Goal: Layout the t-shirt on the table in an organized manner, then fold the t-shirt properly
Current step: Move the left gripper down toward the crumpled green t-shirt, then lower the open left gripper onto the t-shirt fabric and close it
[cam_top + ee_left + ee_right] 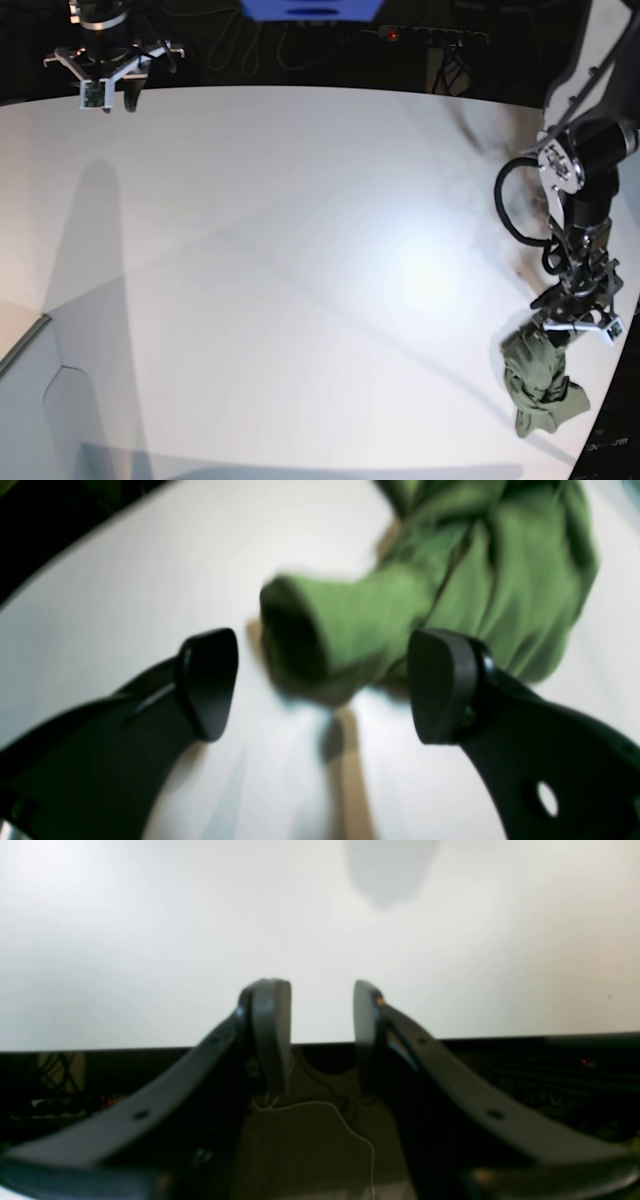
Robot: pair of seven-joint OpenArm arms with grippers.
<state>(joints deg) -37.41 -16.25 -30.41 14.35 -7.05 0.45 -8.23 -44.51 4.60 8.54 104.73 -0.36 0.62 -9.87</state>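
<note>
Near the surface's (250,250) curved edge on my left arm's side, the t-shirt (538,380) sits bunched in a crumpled heap, nothing spread, nothing folded. I'd judge the task barely started: layout not done, every fold left.

Left claw (322,685) hangs just over the heap, jaws spread wide, nothing between them; a rolled sleeve-like tube of the t-shirt lies just past the fingertips (210,680), blurred, and I can't tell if the cloth touches a pad. Right claw (320,1035) is far across the surface from the t-shirt, near the opposite rim, jaws partly apart and holding nothing, bare white beyond them.

Edges: the heap is close to the rim, part of it looks near hanging off, though I can't tell for sure. Open room: from the t-shirt toward the surface's middle it's all bare white, plenty of space to drag the cloth inward and flatten it. I'd pull away from the rim first.
</note>
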